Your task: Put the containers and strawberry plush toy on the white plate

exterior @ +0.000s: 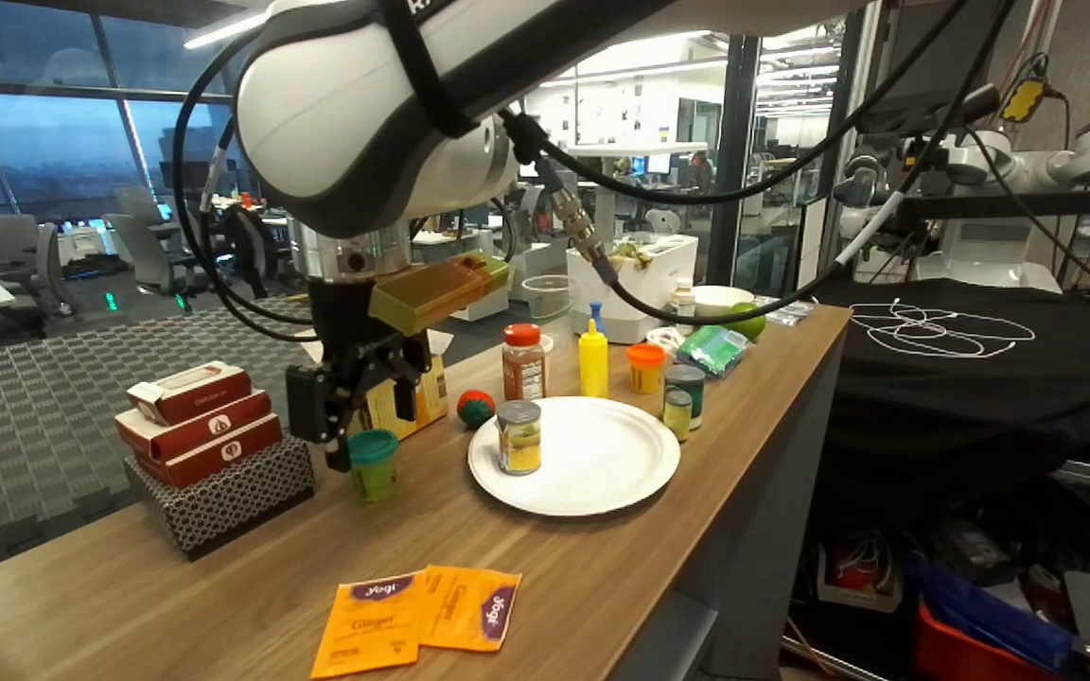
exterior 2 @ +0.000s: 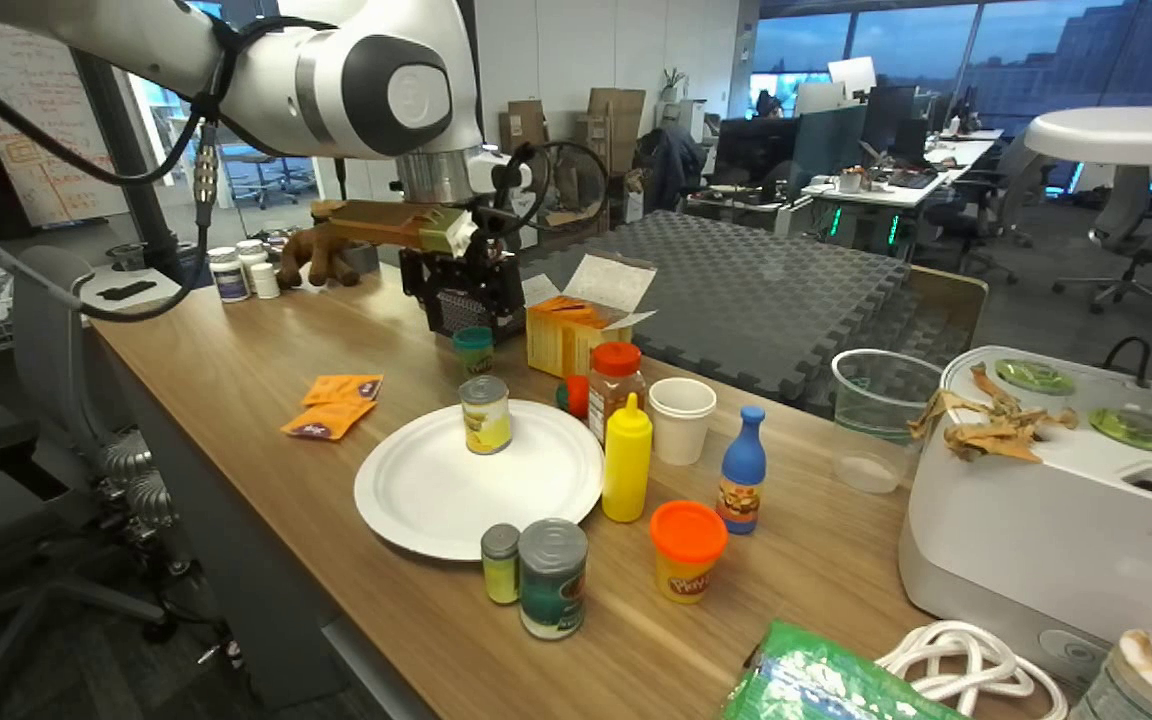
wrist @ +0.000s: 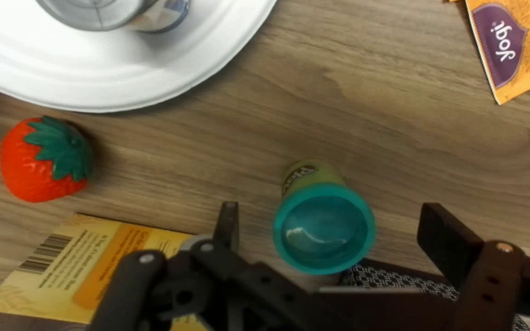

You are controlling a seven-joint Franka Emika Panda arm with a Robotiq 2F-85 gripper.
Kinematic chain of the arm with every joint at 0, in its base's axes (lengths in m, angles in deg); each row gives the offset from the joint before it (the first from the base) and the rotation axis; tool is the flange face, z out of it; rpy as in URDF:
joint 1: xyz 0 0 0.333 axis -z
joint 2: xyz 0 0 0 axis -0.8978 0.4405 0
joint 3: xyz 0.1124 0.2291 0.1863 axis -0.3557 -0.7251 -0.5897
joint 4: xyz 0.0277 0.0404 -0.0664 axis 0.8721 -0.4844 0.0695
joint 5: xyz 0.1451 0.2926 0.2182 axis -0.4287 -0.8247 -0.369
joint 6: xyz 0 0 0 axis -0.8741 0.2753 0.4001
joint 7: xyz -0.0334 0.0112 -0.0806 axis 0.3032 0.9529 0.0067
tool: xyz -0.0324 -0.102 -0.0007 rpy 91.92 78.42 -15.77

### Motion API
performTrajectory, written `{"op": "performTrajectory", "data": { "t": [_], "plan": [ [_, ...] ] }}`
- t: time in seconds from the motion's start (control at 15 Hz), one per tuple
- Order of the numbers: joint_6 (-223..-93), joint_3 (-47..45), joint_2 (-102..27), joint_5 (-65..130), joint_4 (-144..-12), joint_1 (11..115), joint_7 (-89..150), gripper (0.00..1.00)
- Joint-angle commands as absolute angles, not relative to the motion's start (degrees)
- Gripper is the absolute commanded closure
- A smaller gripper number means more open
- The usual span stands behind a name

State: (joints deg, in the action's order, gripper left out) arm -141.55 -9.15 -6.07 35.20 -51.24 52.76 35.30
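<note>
My open gripper (wrist: 336, 223) is over a teal-lidded jar (wrist: 324, 230), its fingers apart on either side with gaps to the lid. The white plate (exterior: 606, 463) bears one can (exterior: 519, 445). The strawberry plush toy (wrist: 39, 161) lies on the table beside the plate, near the red-lidded jar (exterior: 523, 364). Other containers stand off the plate in both exterior views: the yellow squeeze bottle (exterior 2: 627, 460), an orange-lidded jar (exterior 2: 686, 565), a small green jar (exterior 2: 501, 570), a dark green can (exterior 2: 553, 590) and a blue bottle (exterior 2: 742, 475).
A yellow cardboard box (exterior 2: 576, 335) with raised flaps stands close to the gripper. Red boxes (exterior: 200, 426) are stacked on a patterned black box (exterior: 233, 497). Orange tea packets (exterior: 417, 615) lie nearer the table end. A white cup (exterior 2: 681, 425) and a white appliance (exterior 2: 1056, 520) stand beyond the bottles.
</note>
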Motion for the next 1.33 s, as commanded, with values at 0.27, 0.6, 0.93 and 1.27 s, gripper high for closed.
{"op": "performTrajectory", "data": {
  "t": [0.27,0.6,0.93,1.27],
  "plan": [
    [-138.25,-9.39,-1.69,34.29,-44.31,53.24,36.66,0.34],
    [-137.50,-9.35,-0.74,34.29,-42.79,53.18,36.59,0.72],
    [-137.54,-8.90,-2.35,34.82,-44.10,53.09,36.23,0.73],
    [-134.71,-7.56,-7.02,35.86,-46.97,53.03,35.20,0.73]
  ]
}}
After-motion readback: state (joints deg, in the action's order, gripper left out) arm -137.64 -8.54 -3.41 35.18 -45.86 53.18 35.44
